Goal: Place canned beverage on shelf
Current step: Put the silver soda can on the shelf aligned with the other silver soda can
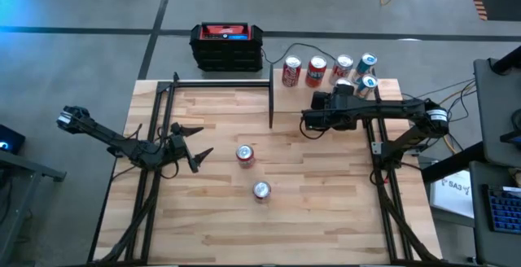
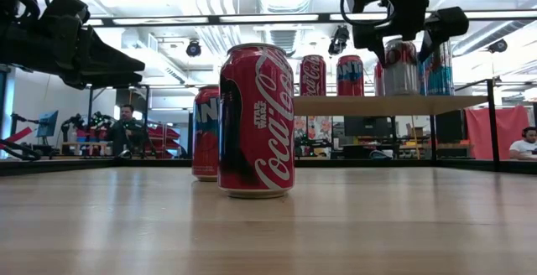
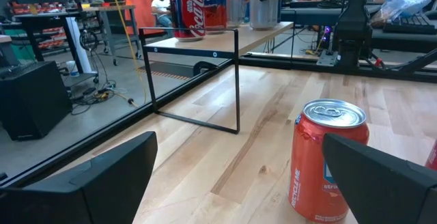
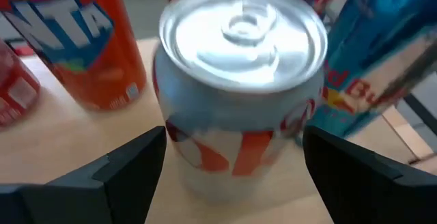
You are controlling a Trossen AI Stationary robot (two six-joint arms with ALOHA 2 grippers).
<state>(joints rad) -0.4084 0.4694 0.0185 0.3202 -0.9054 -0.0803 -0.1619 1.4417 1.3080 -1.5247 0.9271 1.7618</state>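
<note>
Starting at your left, the left gripper [image 1: 198, 159] hangs spread and empty beside the table cans; right gripper [image 1: 312, 121], fingers apart, straddles a silver can [image 4: 239, 80] on the shelf [image 3: 225, 43]; backing out crooked could topple its crowded neighbours.

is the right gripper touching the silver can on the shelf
Apart. In the right wrist view the right gripper is open, with pale shelf showing between each finger and the silver can.

Red Coca-Cola can [image 2: 256, 121] upright on tabletop [image 2: 268, 225], shelf [image 2: 386, 105] behind bearing cans, gripper [image 2: 403, 44] above
</note>
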